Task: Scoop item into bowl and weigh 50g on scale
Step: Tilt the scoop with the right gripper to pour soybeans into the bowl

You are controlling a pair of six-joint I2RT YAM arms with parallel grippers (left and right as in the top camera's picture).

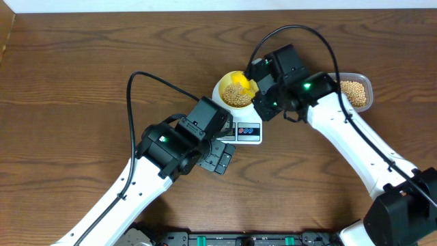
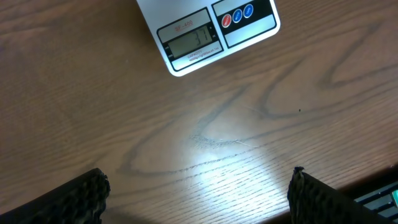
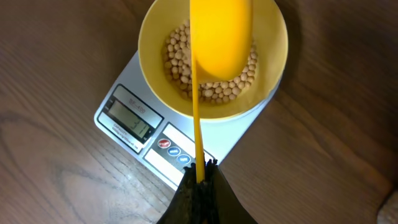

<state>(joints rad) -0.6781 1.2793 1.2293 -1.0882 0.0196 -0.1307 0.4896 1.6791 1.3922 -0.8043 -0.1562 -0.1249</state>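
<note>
The pale-yellow bowl (image 3: 155,56) stands on the white scale (image 3: 134,134) and holds tan beans (image 3: 180,62). My right gripper (image 3: 200,171) is shut on the thin handle of a yellow scoop (image 3: 221,31), whose head hangs over the bowl. From overhead the bowl (image 1: 222,90), scoop (image 1: 244,83) and scale (image 1: 248,132) sit at the table's middle, with the right gripper (image 1: 263,92) beside the bowl. My left gripper (image 2: 198,193) is open over bare wood just in front of the scale (image 2: 205,37), nothing between its fingers (image 2: 81,196).
A clear plastic tub (image 1: 355,93) of beans sits at the back right, partly under the right arm. The left arm (image 1: 171,147) reaches in from the front left, its cable looping above it. The scale's display (image 2: 193,42) faces the left wrist camera.
</note>
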